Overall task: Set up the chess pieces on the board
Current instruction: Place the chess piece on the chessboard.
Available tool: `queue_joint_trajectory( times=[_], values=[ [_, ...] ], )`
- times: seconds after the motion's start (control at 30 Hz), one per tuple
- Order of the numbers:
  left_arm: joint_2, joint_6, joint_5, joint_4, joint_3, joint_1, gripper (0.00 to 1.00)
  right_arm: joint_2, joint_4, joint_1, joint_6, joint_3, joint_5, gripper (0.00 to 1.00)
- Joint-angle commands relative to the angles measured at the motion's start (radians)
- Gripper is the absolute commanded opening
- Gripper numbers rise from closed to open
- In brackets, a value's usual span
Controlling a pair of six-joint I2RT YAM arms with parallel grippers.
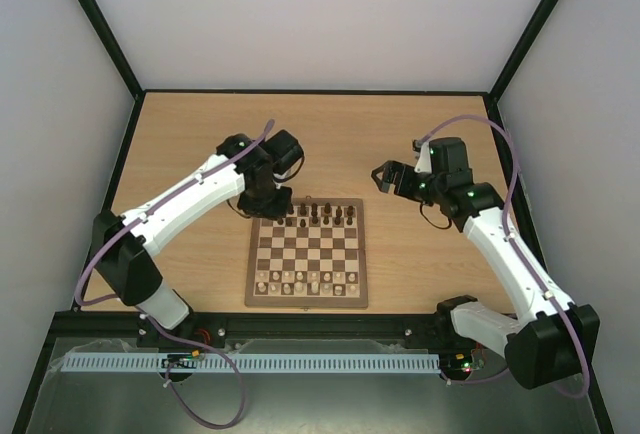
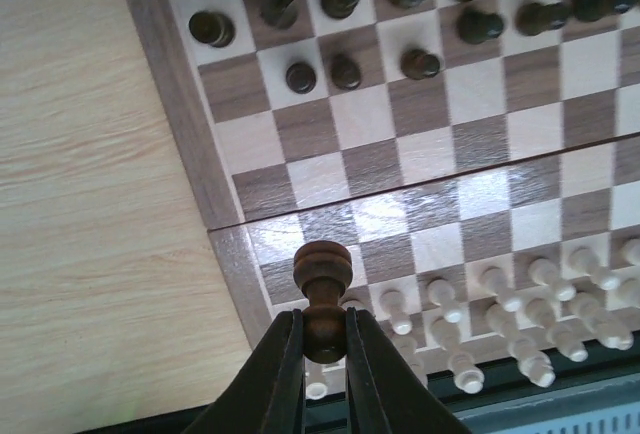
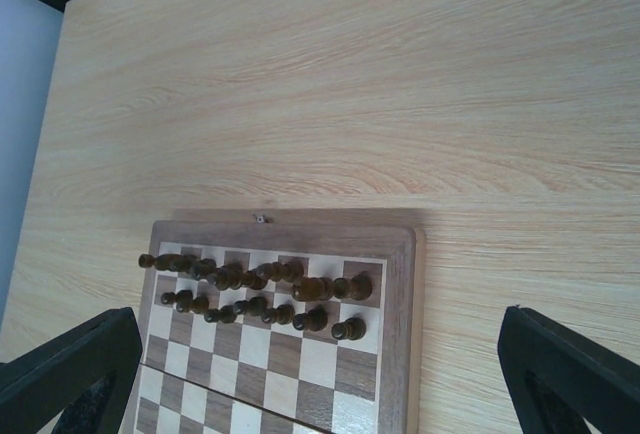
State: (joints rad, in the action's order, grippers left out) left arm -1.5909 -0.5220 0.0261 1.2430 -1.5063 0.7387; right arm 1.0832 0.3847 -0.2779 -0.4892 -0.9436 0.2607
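A light wood desk [image 1: 200, 144] carries the board [image 1: 308, 254], with dark chess pieces [image 1: 322, 216] along its far rows. The left arm [image 1: 190, 194] bends over its far-left corner, left gripper [image 2: 323, 332] clenched on a dark pawn [image 2: 322, 284]. The right gripper [image 1: 384, 176] hangs right of the board, released.

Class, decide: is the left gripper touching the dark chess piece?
Touching. In the left wrist view the left gripper pinches the dark chess piece on both sides.

Near the front of the worktop [image 1: 180, 144], the board [image 1: 307, 250], square to the edge. Along its two far rows, dark chess pieces [image 1: 322, 216]; along the two near rows, pale chessmen [image 1: 305, 284]. Over the far-left corner, the left end effector [image 1: 268, 204]. Beyond the far-right corner, above the worktop, the right end effector [image 1: 385, 179], jaws apart.
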Motion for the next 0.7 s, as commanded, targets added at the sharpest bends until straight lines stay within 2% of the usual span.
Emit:
queue_joint_trajectory(
  times=[0.0, 0.2, 0.67],
  values=[
    [-0.026, 0.015, 0.000, 0.049, 0.042, -0.010, 0.11, 0.017, 0.003, -0.001, 0.028, 0.022, 0.033, 0.99],
    [-0.019, 0.000, -0.028, -0.060, 0.153, -0.026, 0.11, 0.007, -0.012, -0.002, 0.029, 0.034, 0.055, 0.98],
    [-0.120, 0.051, -0.029, -0.181, 0.235, -0.090, 0.11, 0.001, -0.027, -0.002, 0.029, 0.054, 0.085, 0.99]
  ],
)
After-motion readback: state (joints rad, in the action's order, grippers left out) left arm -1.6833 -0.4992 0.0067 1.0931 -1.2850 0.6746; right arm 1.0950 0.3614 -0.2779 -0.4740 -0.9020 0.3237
